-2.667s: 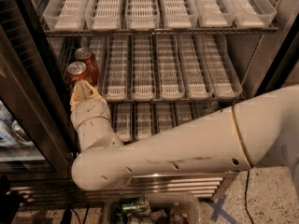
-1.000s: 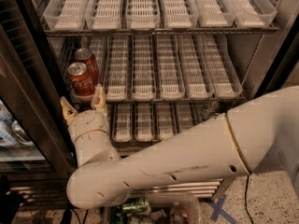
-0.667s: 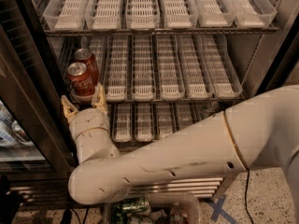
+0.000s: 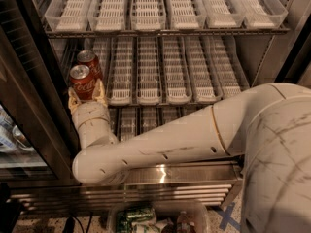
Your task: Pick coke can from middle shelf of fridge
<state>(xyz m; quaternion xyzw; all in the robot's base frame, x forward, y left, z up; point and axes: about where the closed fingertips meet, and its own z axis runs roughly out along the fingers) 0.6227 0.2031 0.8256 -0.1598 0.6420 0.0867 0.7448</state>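
A red coke can stands at the front of the leftmost tray on the middle shelf of the fridge. A second red can stands right behind it in the same tray. My gripper reaches up from below at the shelf's front edge. Its cream fingers stand one on each side of the front can's lower part, open around it. The white arm runs in from the lower right and hides part of the lower shelf.
The upper shelf holds a row of clear trays with white ribbed bottoms. The dark door frame stands close on the left. The vented steel base panel lies below. A clear bin with packets sits on the floor.
The gripper has moved down and forward, so its open fingers now flank the front can instead of standing short of it. Both cans stay where they were.
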